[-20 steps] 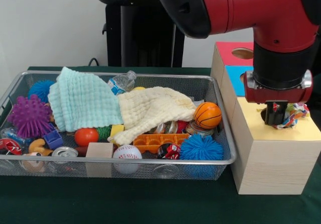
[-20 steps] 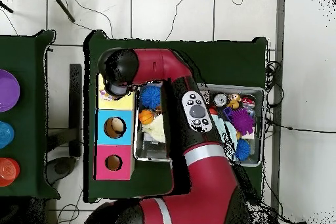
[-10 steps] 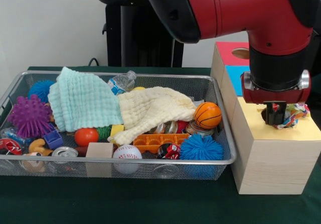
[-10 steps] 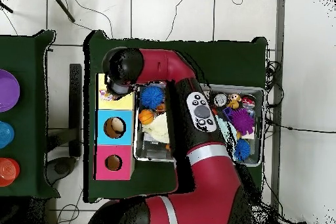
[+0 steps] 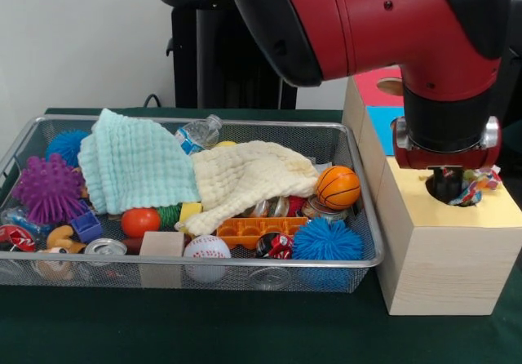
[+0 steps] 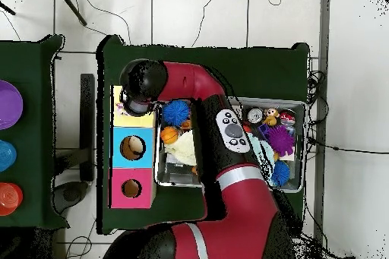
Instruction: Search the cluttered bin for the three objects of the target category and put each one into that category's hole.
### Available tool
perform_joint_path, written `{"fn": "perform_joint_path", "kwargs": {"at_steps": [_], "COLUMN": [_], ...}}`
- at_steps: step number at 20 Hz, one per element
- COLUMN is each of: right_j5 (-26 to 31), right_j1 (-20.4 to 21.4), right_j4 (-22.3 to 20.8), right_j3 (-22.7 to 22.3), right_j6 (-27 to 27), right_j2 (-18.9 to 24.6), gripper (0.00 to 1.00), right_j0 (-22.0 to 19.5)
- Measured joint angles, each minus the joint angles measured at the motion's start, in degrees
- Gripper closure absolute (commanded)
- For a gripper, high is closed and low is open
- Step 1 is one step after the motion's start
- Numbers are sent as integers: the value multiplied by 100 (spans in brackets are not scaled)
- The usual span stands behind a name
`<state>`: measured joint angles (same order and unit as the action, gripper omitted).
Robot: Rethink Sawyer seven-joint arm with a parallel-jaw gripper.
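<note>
A dark green surface sits under everything, three round colored lids lie on another green surface at the side, and wires cross the floor.

The gripper sits lower over the yellow box top, the rope toy sinking into the hole.

The hand hangs over the box, at the hole in its top, with the rope toy at the fingers, going down into the hole. The bin sits on the worktop to the hand's left in the front view, touching the box. In the bin, nearest the hand, lies the small basketball; the two cloths lie farther off
</note>
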<state>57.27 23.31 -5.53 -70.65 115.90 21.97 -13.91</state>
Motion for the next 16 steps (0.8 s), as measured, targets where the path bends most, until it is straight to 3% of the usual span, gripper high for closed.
{"fn": "perform_joint_path", "kwargs": {"at_steps": [7,16], "right_j5": [-146,-228], "right_j1": [-105,-134], "right_j4": [36,39], "right_j3": [-258,-260], "right_j6": [0,0], "right_j2": [-2,-55], "gripper": [100,100], "right_j0": [10,57]}}
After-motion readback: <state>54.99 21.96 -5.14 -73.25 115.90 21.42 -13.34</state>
